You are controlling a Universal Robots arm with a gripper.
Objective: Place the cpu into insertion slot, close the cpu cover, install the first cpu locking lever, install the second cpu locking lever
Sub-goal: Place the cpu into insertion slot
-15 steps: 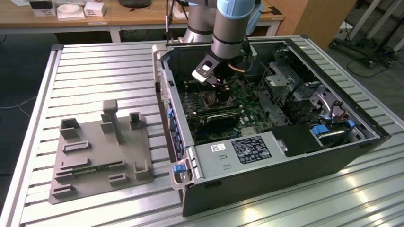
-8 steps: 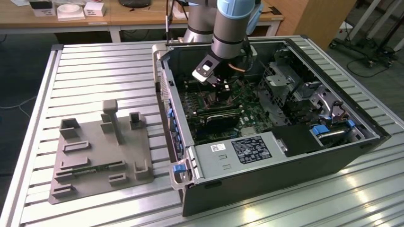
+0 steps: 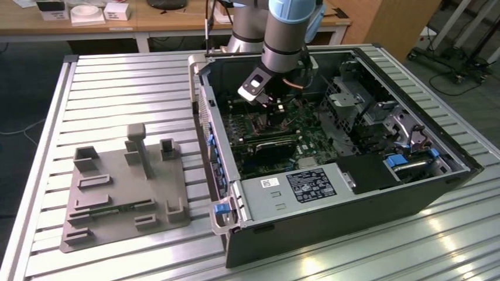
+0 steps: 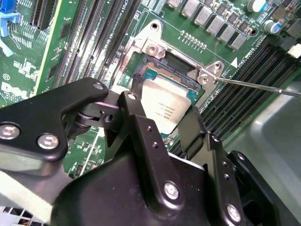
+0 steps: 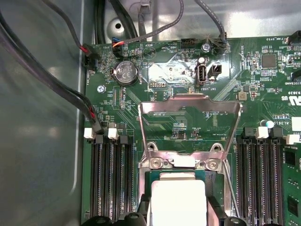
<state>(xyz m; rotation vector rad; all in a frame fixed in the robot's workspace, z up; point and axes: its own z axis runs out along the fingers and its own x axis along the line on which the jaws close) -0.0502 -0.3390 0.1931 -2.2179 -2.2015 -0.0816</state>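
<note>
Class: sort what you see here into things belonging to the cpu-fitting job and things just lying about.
Job: gripper, shut on the cpu; slot; open cover; lever.
Lying about: battery, memory slots, cables, power supply, grey tray.

The cpu (image 4: pixel 165 106) partly behind the fingers (image 4: pixel 141 127) of the tool (image 4: pixel 162 114), the insertion slot (image 4: pixel 164 70) largely beneath.
</note>
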